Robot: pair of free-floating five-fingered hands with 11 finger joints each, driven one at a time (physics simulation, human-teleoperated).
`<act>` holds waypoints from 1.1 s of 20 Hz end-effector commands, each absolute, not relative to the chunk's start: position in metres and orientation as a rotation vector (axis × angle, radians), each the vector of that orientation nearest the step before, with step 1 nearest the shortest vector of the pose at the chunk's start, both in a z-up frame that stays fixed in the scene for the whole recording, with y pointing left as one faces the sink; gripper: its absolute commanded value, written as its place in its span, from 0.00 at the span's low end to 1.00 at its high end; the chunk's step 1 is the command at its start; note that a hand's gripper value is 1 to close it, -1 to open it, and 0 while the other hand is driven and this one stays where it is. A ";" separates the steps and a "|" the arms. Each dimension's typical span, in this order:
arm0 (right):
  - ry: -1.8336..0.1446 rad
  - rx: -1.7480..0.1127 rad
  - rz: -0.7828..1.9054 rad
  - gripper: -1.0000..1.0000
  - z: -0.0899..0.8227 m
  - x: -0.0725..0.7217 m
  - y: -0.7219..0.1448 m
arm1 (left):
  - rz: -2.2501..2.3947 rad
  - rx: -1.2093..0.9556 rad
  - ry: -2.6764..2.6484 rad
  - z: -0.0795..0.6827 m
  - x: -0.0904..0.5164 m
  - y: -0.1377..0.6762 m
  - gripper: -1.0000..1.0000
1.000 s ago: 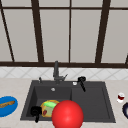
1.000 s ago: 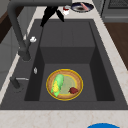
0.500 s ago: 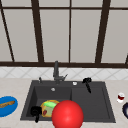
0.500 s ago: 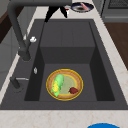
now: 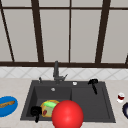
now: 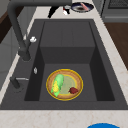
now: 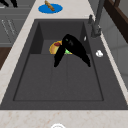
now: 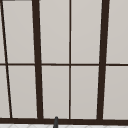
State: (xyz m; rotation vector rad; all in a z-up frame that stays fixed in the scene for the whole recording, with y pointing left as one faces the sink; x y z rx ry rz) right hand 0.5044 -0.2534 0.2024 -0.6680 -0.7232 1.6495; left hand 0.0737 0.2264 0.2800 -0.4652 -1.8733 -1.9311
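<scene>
Hovering left hand (image 5: 35,111), just beside yellow plate (image 5: 49,108), in sink (image 5: 100,110)

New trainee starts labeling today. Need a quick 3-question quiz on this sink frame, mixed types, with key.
1. True or false: the yellow-rimmed plate lies in the deeper basin of the sink, on the faucet's side.
2. Multiple choice: what lies on the blue plate on the counter left of the sink? A) a brown, stick-shaped item B) a red ball C) a glass
3. Short answer: in the front view, which hand hangs over the right, shallow part of the sink?

Key
1. True; it holds a green-yellow item and a small red one.
2. A.
3. The right hand; the left hand is at the sink's front left edge.
</scene>
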 end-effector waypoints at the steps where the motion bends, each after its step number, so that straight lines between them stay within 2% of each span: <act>1: -0.774 -0.646 1.622 0.00 0.202 0.504 -0.279 | -1.931 -0.465 -1.873 0.280 0.074 0.226 0.50; 13: -0.760 -0.636 1.607 0.00 0.212 0.495 -0.353 | -1.931 -0.465 -1.873 0.280 0.074 0.226 0.50; 22: -0.754 -0.627 1.606 0.00 0.206 0.456 -0.407 | -1.931 -0.465 -1.873 0.280 0.074 0.226 0.50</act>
